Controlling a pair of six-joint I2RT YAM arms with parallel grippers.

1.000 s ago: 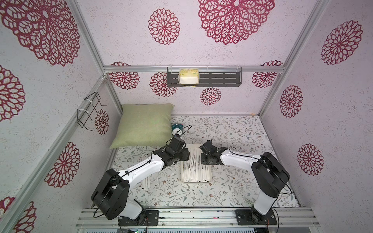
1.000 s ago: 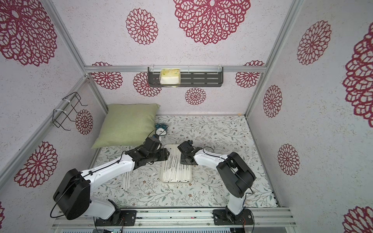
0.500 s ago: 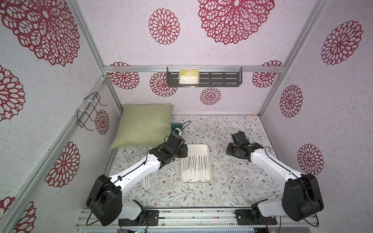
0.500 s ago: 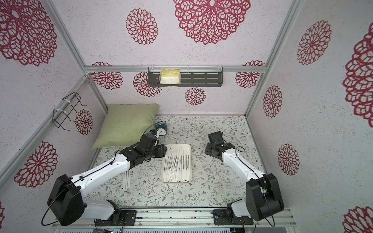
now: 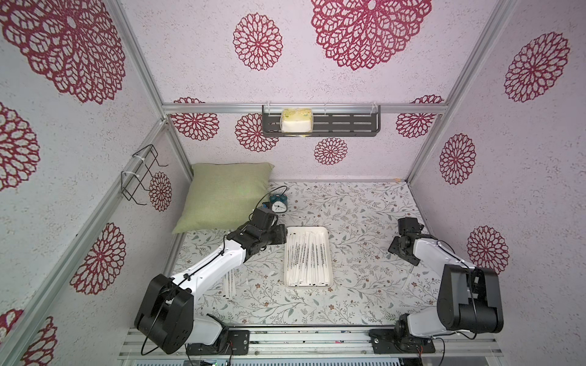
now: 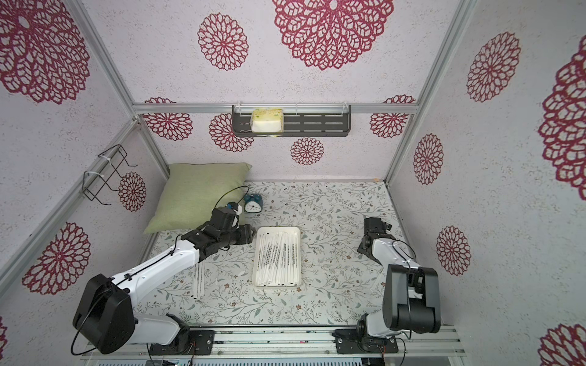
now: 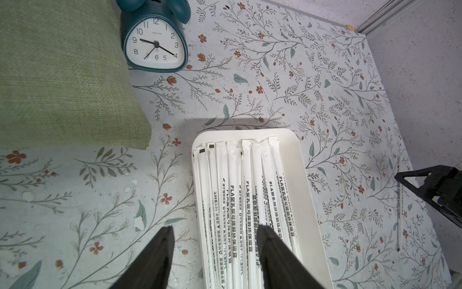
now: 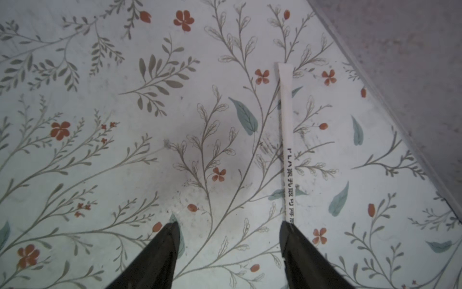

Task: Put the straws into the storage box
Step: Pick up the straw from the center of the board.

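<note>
While straws (image 7: 250,195) line storage box (image 7: 300,180), clock (image 7: 155,42) nearby

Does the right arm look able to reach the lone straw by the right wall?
Probably yes. The right gripper is open close to the straw, which lies alone on the mat with nothing over it; the nearby wall may crowd it.

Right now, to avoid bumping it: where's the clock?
In both top views the clock stands left of centre, beside the pillow, beyond the storage box.

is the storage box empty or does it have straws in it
Not empty: many straws lie side by side in the storage box.
</note>
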